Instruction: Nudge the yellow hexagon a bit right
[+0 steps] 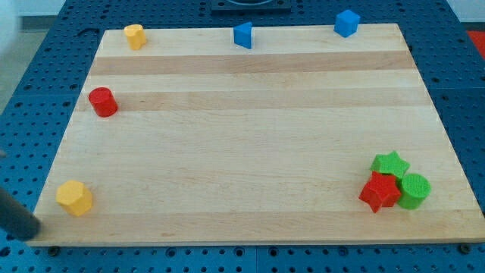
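my tip (32, 230) sits bare, touching nothing, just off the board's bottom-left edge and just left of the yellow hexagon (74, 198) at the board's (250, 152) bottom-left corner, so an off-centre shove could spin it or slide it off the near edge.

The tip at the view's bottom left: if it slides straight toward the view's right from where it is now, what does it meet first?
Most likely the yellow hexagon: my tip sits just left of it and slightly lower in the view. Depth is unclear, so it may only clip the block's near edge.
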`<state>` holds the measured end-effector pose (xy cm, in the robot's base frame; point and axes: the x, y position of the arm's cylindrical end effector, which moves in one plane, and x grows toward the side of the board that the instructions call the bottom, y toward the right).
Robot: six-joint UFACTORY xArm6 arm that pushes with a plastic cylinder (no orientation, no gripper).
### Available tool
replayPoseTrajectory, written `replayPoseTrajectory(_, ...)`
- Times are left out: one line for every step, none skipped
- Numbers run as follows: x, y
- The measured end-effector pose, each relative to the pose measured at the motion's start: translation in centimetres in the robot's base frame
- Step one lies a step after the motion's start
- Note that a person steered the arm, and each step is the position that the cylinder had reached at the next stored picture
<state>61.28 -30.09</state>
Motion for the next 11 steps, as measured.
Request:
replayPoseTrajectory(-0.4,-0.3)
replayPoseTrajectory(-5.4,1.3)
replayPoseTrajectory(-10.6,7.9)
replayPoseTrajectory(-12.4,9.6)
replayPoseTrajectory(-12.4,0.5)
replayPoseTrajectory(-12.1,-0.4)
replayPoseTrajectory(-8.1,-0.4)
replayPoseTrajectory(-5.2,-0.3)
replayPoseTrajectory(-5.1,2.5)
replayPoseTrajectory(-5.1,5.4)
replayPoseTrajectory(-4.6,1.8)
